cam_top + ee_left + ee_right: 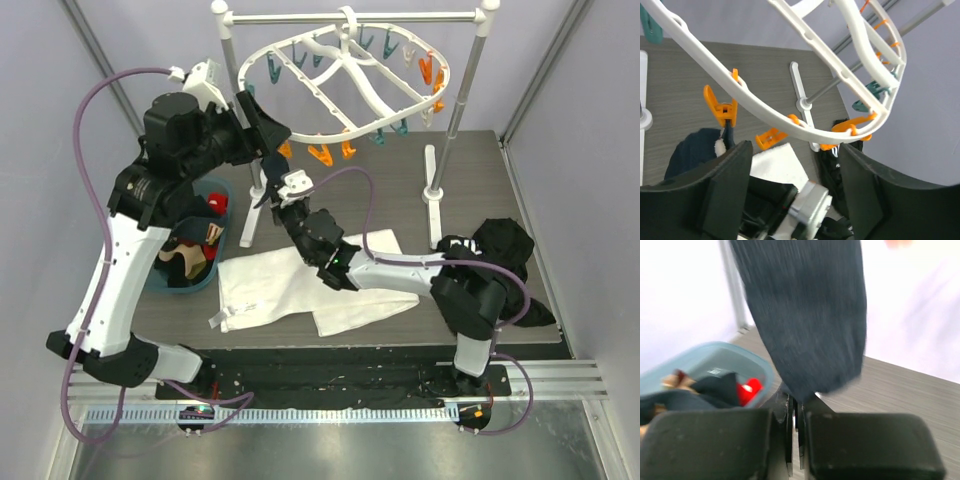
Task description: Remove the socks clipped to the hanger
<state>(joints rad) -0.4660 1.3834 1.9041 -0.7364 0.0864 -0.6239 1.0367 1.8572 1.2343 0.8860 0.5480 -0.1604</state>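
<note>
Under near rim of the white plastic oval clip hanger (pixel 760 107), a dark navy sock (pixel 805 315) hangs from an orange plastic clip (pixel 720 107), its lower tip pinched in the R gripper (pixel 795 412), jaws closed tight on it. L gripper (pixel 796 152) sits just below the rim w/ fingers spread wide, holding nothing. Other socks, incl. a red sock (pixel 749 390), lie in a pale blue plastic tub (pixel 700 349).

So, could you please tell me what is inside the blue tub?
A red sock, tan patterned socks and dark ones show; the left arm covers part of the tub.
</note>
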